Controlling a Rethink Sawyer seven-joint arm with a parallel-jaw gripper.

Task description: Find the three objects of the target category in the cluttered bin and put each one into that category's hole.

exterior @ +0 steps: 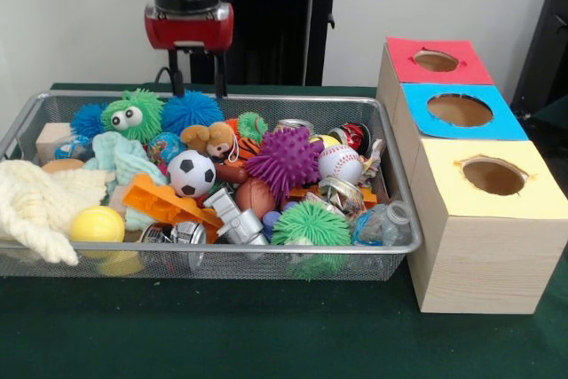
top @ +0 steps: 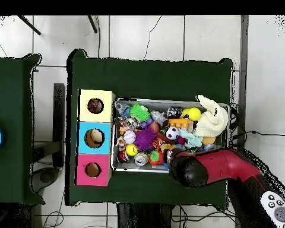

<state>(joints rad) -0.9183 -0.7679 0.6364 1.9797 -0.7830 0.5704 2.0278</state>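
A wire mesh bin [exterior: 266,251] [top: 225,107] is piled with toys. Among them are a soccer ball [exterior: 192,173] [top: 173,133], a baseball [exterior: 340,163] [top: 129,136], a brown football [exterior: 256,196], a yellow ball [exterior: 97,225] [top: 195,113], a purple spiky ball [exterior: 284,160] [top: 146,139] and a green spiky ball [exterior: 311,224]. My gripper [exterior: 198,82] hangs open and empty above the bin's far rim, just over a blue fuzzy ball [exterior: 189,111]. In the overhead view the arm [top: 195,167] hides it. A wooden box has a red hole [exterior: 436,60] [top: 92,170], a blue hole [exterior: 460,110] [top: 94,138] and a yellow hole [exterior: 493,176] [top: 95,105].
Also in the bin are a green googly-eyed toy [exterior: 133,114], a teddy bear [exterior: 209,138], an orange block [exterior: 169,203], a cream cloth [exterior: 35,206] [top: 213,119], metal cans [exterior: 295,126] and a plastic bottle [exterior: 383,224]. The box stands against the bin's end.
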